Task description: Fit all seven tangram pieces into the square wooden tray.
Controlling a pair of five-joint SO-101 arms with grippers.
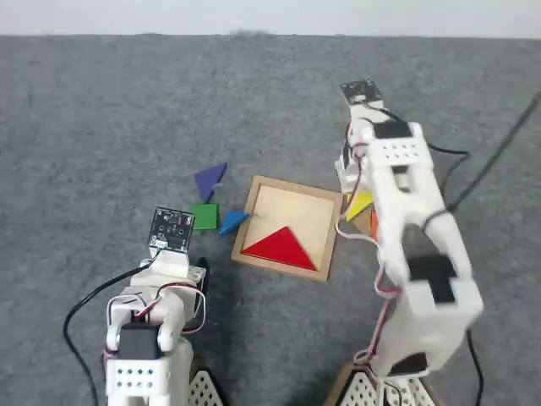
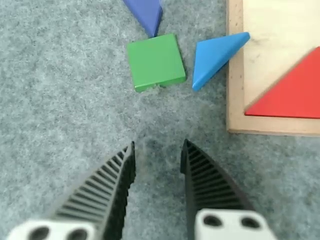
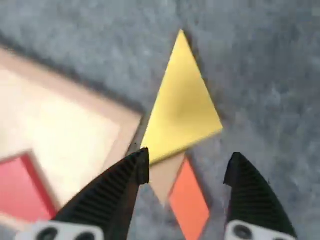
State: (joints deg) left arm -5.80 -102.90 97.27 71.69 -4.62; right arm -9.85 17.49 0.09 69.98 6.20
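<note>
The square wooden tray [image 1: 296,186] lies mid-table with a large red triangle [image 1: 275,247] in it. To its left are a dark blue triangle [image 1: 210,179], a green square [image 1: 203,216] and a light blue triangle [image 1: 232,222] whose tip rests on the tray rim. My left gripper [image 2: 157,150] is open over bare carpet, just short of the green square [image 2: 155,61]. My right gripper [image 3: 190,165] is open above the yellow triangle [image 3: 182,100], which lies against the tray corner [image 3: 90,95]. An orange piece [image 3: 189,202] and a tan shape [image 3: 162,177] lie beside it.
The grey carpet runs wide on all sides of the tray. The right arm [image 1: 414,237] stretches along the tray's right side and covers part of the yellow triangle [image 1: 359,203] and the orange piece [image 1: 373,222]. Cables trail from both arms.
</note>
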